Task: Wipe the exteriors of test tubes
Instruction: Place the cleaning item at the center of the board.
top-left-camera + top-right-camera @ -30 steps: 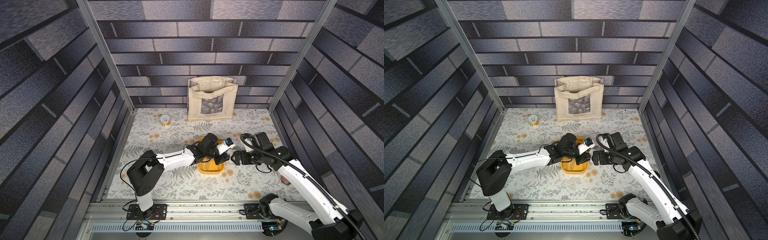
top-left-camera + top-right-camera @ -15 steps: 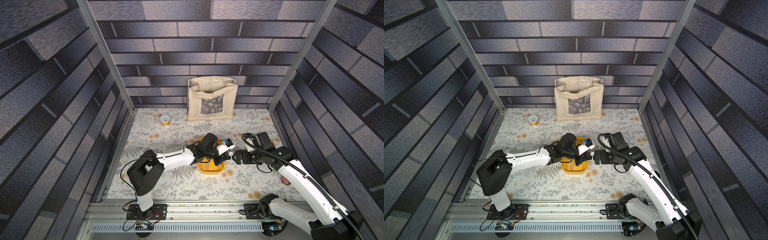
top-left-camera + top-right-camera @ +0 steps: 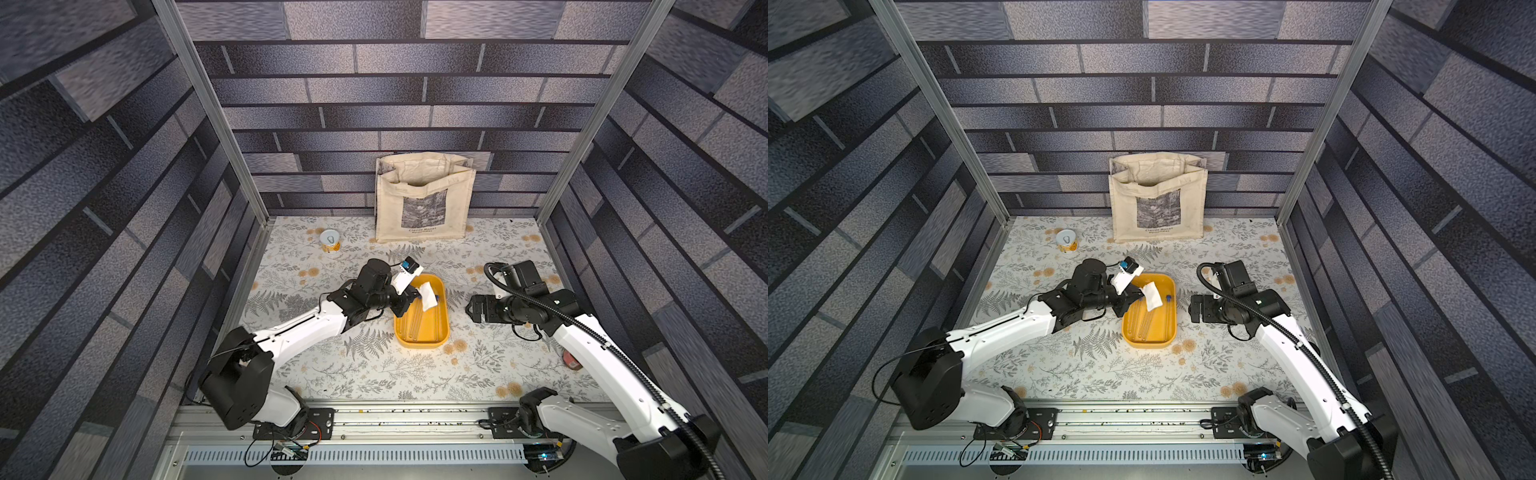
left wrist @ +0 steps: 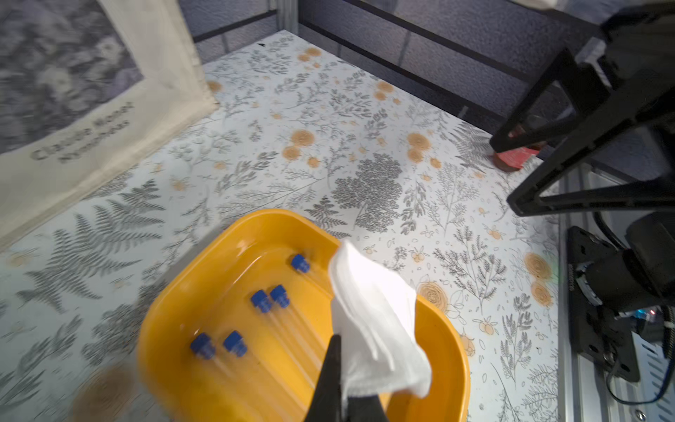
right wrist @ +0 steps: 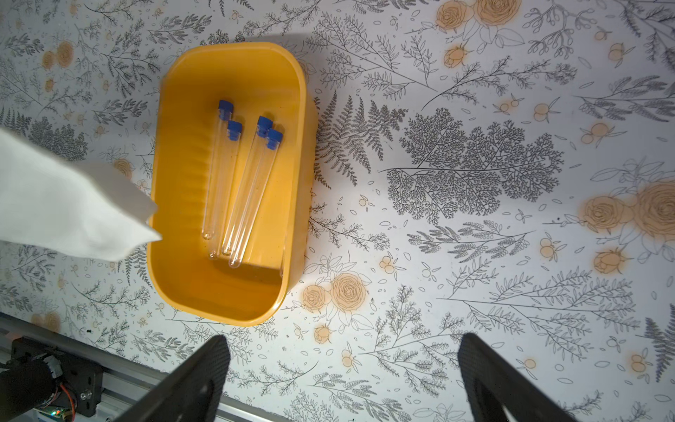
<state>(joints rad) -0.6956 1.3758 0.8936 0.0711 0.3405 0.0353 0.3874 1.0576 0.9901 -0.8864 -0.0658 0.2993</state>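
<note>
In both top views, the left gripper (image 3: 411, 297) was clamped shut on a small white folded cloth (image 3: 428, 296), holding it over the far half of a yellow oblong plastic tray (image 3: 420, 343) at the middle of the floral-patterned table (image 3: 374, 374). The thin, clear, blue-capped test tubes (image 3: 415, 322) lay lengthwise inside the tray, caps toward 12 o'clock. The right gripper (image 3: 471, 309) hung at the tray's 3 o'clock, apart from it. A cream canvas tote bag (image 3: 424, 199) stood at 12 o'clock and a small round tin (image 3: 330, 240) at 10 o'clock.

In the left wrist view, the closed jaws pinched one edge of the cloth (image 4: 376, 314), which draped above the tray's rim (image 4: 157, 329). Five test tubes (image 4: 261, 301) lay on the tray floor.

In the right wrist view, the right gripper (image 5: 345, 341) had its jaws spread wide and empty over bare table near the tray (image 5: 182, 285). Four tubes (image 5: 237, 190) lay bunched in the middle and a fifth lay along one wall.
</note>
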